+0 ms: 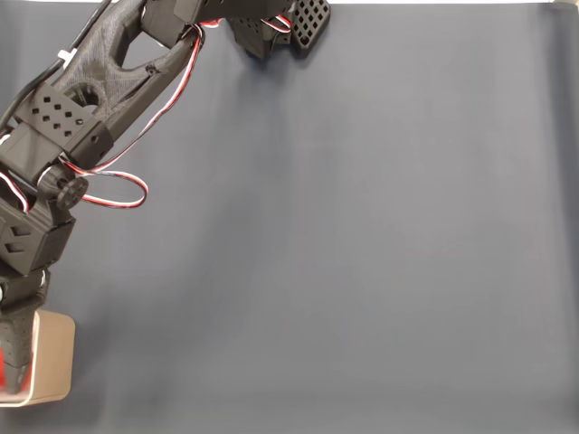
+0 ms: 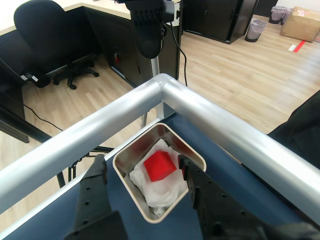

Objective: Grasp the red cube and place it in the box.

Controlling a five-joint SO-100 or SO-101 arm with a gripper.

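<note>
Your arm reaches to seven o'clock in the fixed view, over the box. The gripper hangs wide open, empty, straddling it. The red cube lies inside; you're probably done, so lift clear.

- In the fixed view, the arm is covering most of the box, and the left edge is cutting both off.
- There, the red cube is showing as a thin red sliver only, probably its side.
- In the wrist view, the bottom edge is cutting off the gripper fingers' bases.
</note>
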